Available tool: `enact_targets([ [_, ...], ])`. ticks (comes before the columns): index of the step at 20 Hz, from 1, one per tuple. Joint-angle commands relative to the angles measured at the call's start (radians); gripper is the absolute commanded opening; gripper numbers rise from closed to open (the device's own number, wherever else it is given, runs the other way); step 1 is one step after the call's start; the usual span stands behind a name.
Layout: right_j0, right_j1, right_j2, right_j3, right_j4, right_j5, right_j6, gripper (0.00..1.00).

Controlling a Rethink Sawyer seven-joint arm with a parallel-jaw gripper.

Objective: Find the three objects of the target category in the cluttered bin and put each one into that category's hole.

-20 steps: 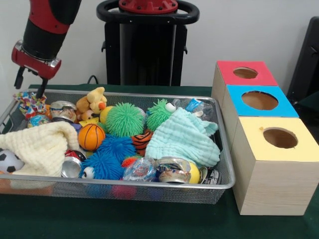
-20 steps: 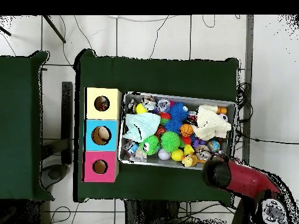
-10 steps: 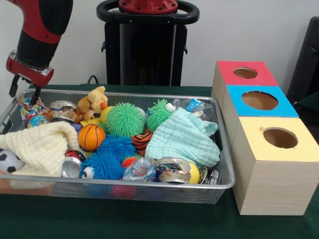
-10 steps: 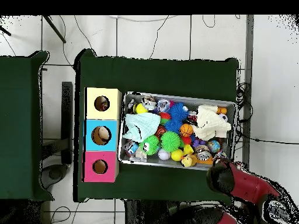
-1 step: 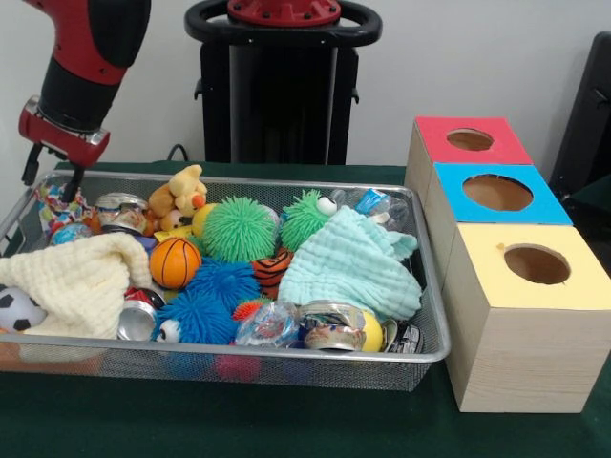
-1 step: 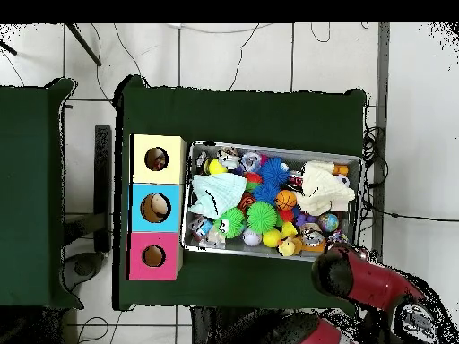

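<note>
The gripper (image 5: 50, 177) hung at the bin's (image 5: 286, 363) far left corner — fingers apart, empty — just above a multicoloured wrapper (image 5: 59, 200).

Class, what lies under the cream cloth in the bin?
Under the cream cloth, a soccer ball and a can peek out at its edges; anything deeper is covered.
</note>
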Motion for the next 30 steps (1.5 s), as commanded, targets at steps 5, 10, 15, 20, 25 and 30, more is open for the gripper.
enact_targets([
  [5, 0.059, 0.054, 0.009, 0.027, 0.071, -0.022, 0.214, 1.00],
  [10, 0.070, 0.061, 0.004, 0.025, 0.085, -0.021, 0.210, 1.00],
  [15, 0.056, 0.057, 0.016, 0.032, 0.085, -0.035, 0.205, 0.00],
  [20, 0.054, 0.055, 0.023, 0.032, 0.081, -0.034, 0.200, 0.00],
  [25, 0.051, 0.049, 0.023, 0.037, 0.079, -0.036, 0.199, 0.00],
  [30, 0.050, 0.042, 0.023, 0.046, 0.077, -0.039, 0.201, 0.00],
])
